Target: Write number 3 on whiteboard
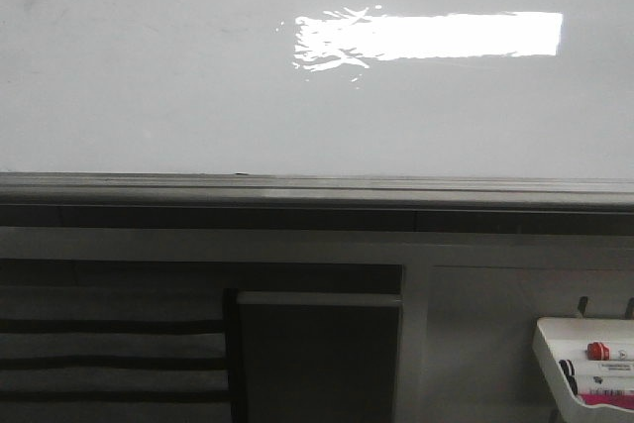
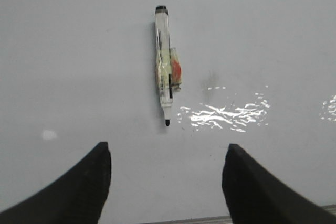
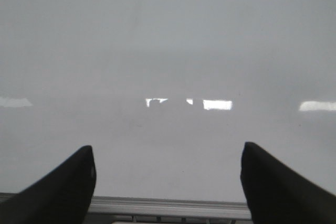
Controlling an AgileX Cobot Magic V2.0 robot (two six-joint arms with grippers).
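The whiteboard [image 1: 149,76] is a glossy white-grey board with a bright glare patch and a grey metal rail along its lower edge. It fills the left wrist view [image 2: 79,51] and the right wrist view [image 3: 168,40]. No stroke of the number 3 shows on it. In the left wrist view a clear-bodied marker [image 2: 165,69] with a black tip lies on the board, tip toward my left gripper [image 2: 167,153], which is open and empty a short way from it. My right gripper [image 3: 168,156] is open and empty over the board's edge rail [image 3: 168,205]. Neither gripper shows in the front view.
A small white marker tray [image 1: 586,369] with markers, one red-capped [image 1: 608,351], stands at the lower right of the front view. Below the board's rail [image 1: 317,188] are grey panels and a dark opening [image 1: 317,364]. A faint grey smudge [image 2: 212,80] lies beside the marker.
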